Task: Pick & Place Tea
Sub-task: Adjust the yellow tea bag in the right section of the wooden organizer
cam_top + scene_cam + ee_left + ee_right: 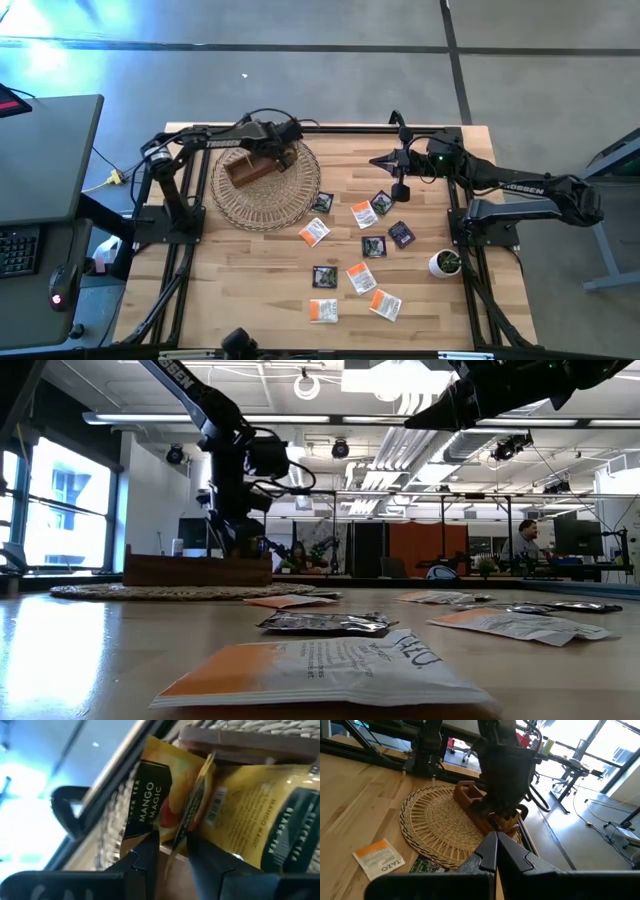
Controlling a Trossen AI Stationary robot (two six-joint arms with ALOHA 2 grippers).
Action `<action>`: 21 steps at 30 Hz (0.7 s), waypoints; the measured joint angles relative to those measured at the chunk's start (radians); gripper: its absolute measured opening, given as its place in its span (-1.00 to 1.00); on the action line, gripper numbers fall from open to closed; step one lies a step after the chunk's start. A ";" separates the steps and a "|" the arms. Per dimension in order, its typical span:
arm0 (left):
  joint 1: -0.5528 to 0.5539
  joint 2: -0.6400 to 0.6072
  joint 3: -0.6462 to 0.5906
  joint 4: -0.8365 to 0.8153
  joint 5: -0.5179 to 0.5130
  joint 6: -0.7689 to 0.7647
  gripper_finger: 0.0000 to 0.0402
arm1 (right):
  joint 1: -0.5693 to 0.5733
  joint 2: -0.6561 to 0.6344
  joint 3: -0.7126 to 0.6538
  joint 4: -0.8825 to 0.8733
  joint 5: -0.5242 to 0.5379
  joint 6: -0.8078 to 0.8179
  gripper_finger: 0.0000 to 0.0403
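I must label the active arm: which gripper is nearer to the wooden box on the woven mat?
Left. The left gripper is right over the wooden box; the right gripper hangs beyond the woven mat's edge.

You were working in an open-plan office lab: exposed ceiling ducts (400, 405), desks with monitors (575, 538) beyond the right gripper (377, 161), polished concrete floor (300, 80).

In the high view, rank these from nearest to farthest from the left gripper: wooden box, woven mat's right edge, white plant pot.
From the left gripper:
1. Wooden box, directly under it on the mat.
2. Woven mat's right edge, toward the table's middle.
3. White plant pot, far right, near the right arm's base.
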 joint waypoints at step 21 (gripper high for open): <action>0.063 -0.019 0.126 -0.097 0.170 0.047 -0.52 | 0.000 0.000 0.002 -0.009 0.000 -0.018 -1.00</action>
